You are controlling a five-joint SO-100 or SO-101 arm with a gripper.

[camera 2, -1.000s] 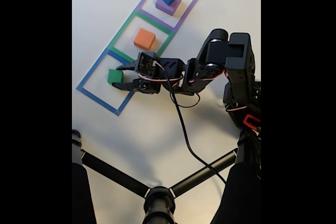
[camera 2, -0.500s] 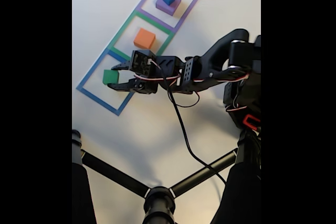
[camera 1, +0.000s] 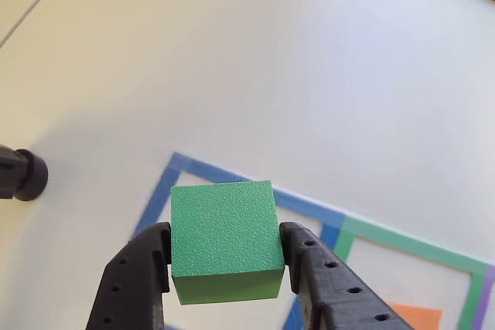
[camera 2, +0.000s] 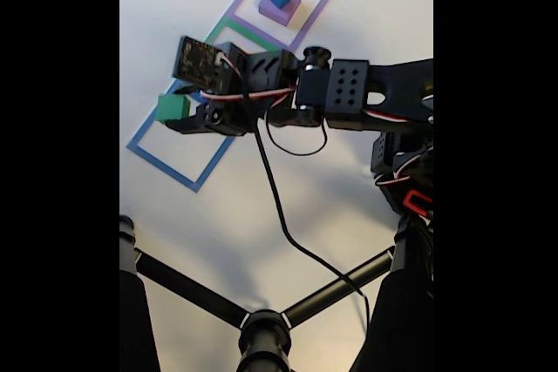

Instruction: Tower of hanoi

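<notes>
Above the blue tape square [camera 2: 171,152], hand [camera 1: 224,256] pinches green cube [camera 1: 224,239] btwn 2 black fingers [camera 1: 135,280].

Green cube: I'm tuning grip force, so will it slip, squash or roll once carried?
The green cube looks rigid: its edges stay square between the gripper fingers. Its grainy faces probably resist slipping. Flat sides mean it should sit still rather than roll when set down, and it seems light for its size, perhaps foam or plastic.

Green cube [camera 1: 223,233] between closed black jaws above the blue-taped square [camera 1: 232,179].
</notes>
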